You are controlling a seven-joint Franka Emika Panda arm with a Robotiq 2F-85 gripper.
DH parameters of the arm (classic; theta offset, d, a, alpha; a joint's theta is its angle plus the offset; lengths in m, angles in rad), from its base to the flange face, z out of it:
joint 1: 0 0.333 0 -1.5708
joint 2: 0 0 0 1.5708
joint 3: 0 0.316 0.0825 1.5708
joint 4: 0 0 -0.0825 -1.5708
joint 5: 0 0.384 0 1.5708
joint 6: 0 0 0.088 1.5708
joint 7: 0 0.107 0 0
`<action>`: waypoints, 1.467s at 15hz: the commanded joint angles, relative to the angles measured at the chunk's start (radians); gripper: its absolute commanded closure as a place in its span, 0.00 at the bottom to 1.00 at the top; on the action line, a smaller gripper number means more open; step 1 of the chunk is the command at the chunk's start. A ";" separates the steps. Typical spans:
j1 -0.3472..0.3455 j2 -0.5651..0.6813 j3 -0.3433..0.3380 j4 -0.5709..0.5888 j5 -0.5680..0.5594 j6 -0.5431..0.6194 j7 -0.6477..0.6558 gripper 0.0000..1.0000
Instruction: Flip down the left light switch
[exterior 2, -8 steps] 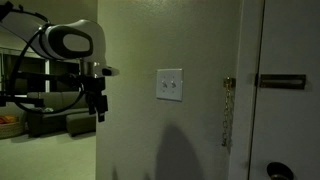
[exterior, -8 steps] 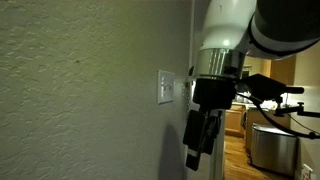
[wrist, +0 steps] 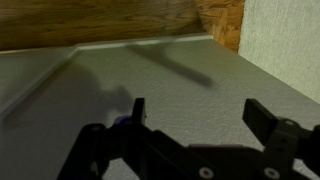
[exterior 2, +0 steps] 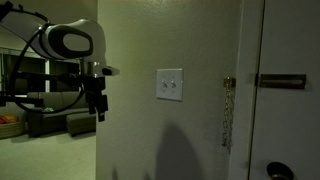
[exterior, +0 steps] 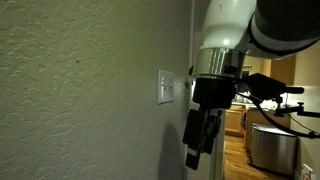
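Left light switch [exterior 2: 166, 86]: small stiff toggle, likely snaps under light force; push its top downward (no grasp needed). Gripper [wrist: 198, 118] fingers [wrist: 262, 115] spread wide, holding nothing

In an exterior view a textured wall [exterior: 80, 90] fills the left half; a silver bin [exterior: 270, 148] stands at lower right on wood flooring [exterior: 235, 158]; in an exterior view a white door [exterior 2: 290, 125] at the right edge carries a dark plate [exterior 2: 280, 82]; a chain [exterior 2: 227, 110] hangs beside it; a sofa [exterior 2: 50, 122] sits at lower left.
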 commanded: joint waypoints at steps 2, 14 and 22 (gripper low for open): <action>0.008 0.001 -0.007 0.002 -0.003 -0.002 0.002 0.00; -0.030 -0.021 -0.067 -0.020 -0.040 -0.006 -0.041 0.00; -0.058 -0.025 -0.114 -0.025 -0.093 -0.025 -0.133 0.00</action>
